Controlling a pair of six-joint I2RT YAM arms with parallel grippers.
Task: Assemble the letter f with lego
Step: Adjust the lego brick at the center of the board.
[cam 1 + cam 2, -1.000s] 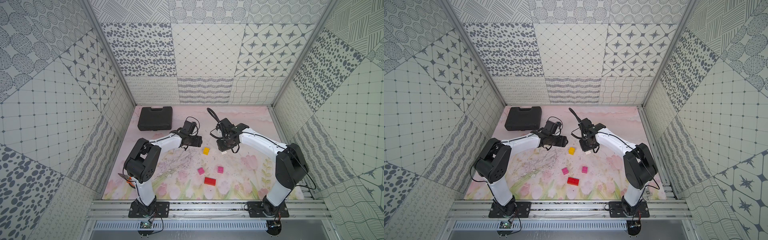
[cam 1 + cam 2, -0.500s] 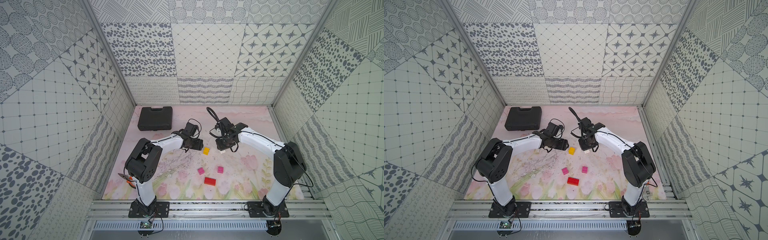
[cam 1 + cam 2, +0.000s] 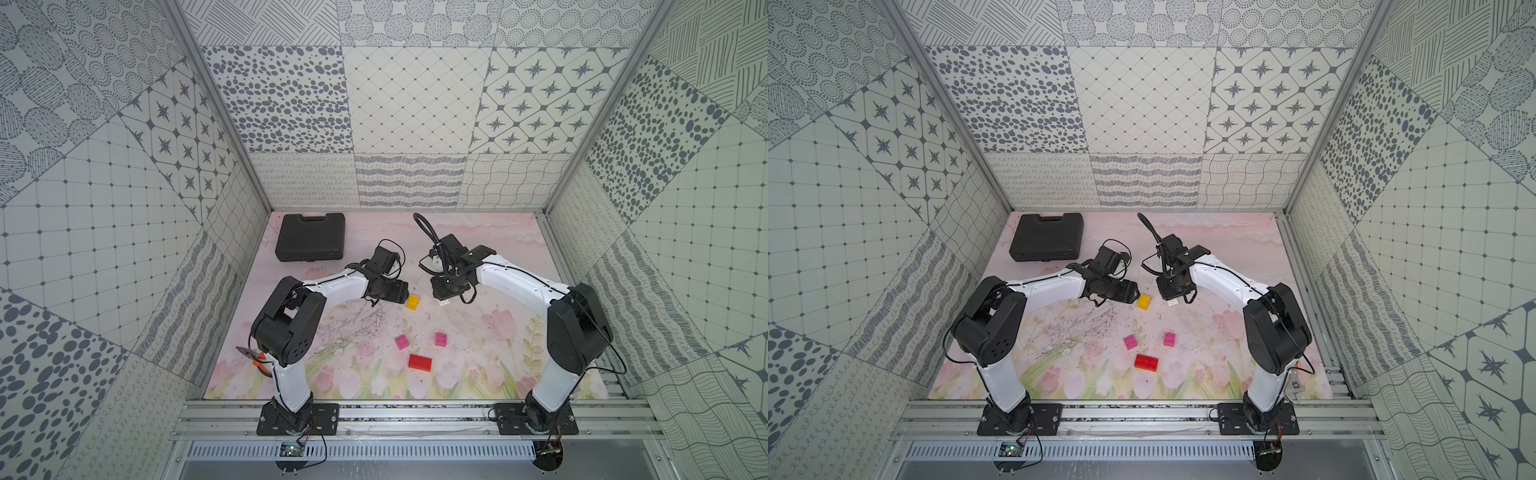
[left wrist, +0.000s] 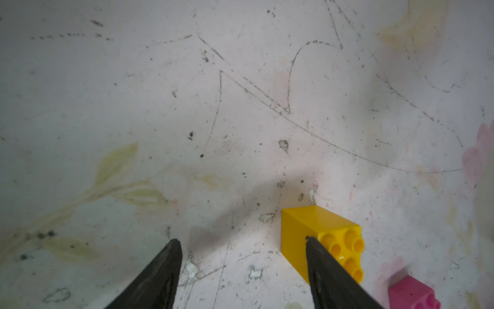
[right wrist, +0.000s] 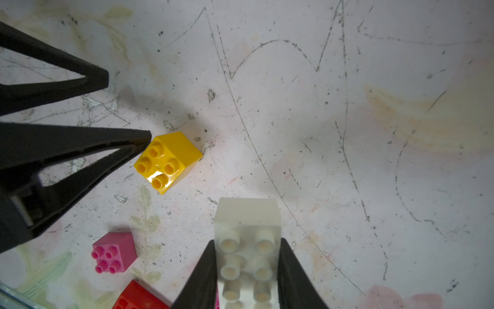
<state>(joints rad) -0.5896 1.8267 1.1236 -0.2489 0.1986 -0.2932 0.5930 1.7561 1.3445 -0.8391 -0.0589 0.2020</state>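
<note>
- Gripping the white brick (image 5: 247,214) by its two long sides, the right end effector (image 5: 247,242) is clamped tight on it, the studs turned toward the wrist camera (whether the brick touches the counter (image 3: 478,328) I cannot tell).
- The left end effector (image 4: 241,240) stands about half spread with nothing between its fingers. One tip touches the top edge of the yellow brick (image 4: 315,224).
- That yellow brick sits studs up on the counter, outside the gap and between the two end effectors.
- Nearer the arm bases lie a pink brick (image 3: 402,342) and a second pink brick (image 3: 441,339), near each other but apart.
- The red brick (image 3: 419,362) lies just in front of them, touching neither.
- A black case (image 3: 311,243) rests in the far left corner.
</note>
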